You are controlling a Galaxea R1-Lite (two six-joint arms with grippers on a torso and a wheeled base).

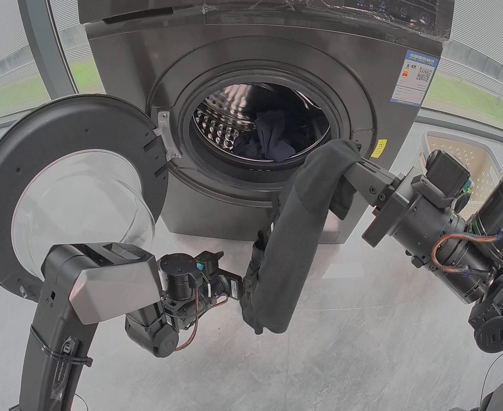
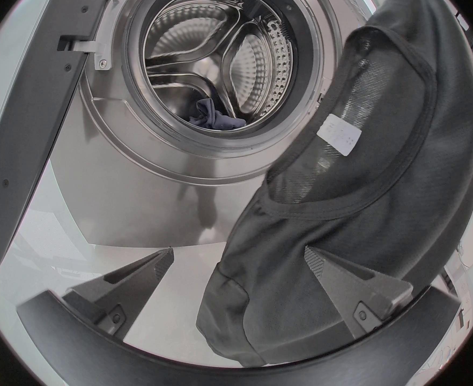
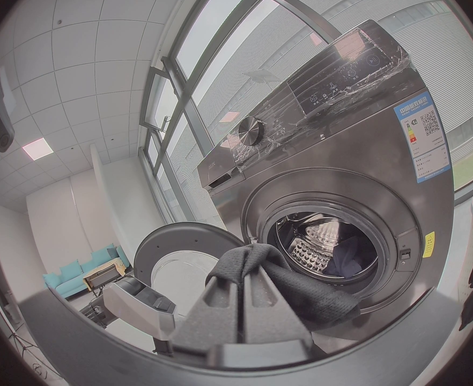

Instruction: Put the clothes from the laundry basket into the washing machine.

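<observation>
The washer (image 1: 377, 69) is standing just ahead of both grippers, with its door (image 1: 63, 144) hanging wide open out beyond the left gripper (image 2: 237, 250), so the path to the mouth is lying open. The drum mouth (image 1: 263, 121) is sitting just past the right gripper (image 3: 243, 274), slightly toward the left-gripper side and about level with it. That makes the right arm much the nearer one.

The grey garment (image 1: 297, 229) is draping from the right gripper, whose fingers are pressing together on its top fold. Its long axis is running straight down to the left gripper, well below the mouth's lower lip. The left gripper is sitting at that trailing end with fingers (image 2: 354, 288) spread. The cloth seems to be brushing one finger, though contact is hard to judge.

I judge the hanging tail is likely to be catching on the lip unless it is raised first. Blue clothes (image 1: 268, 138) are lying deep in the drum, beyond the right gripper.
</observation>
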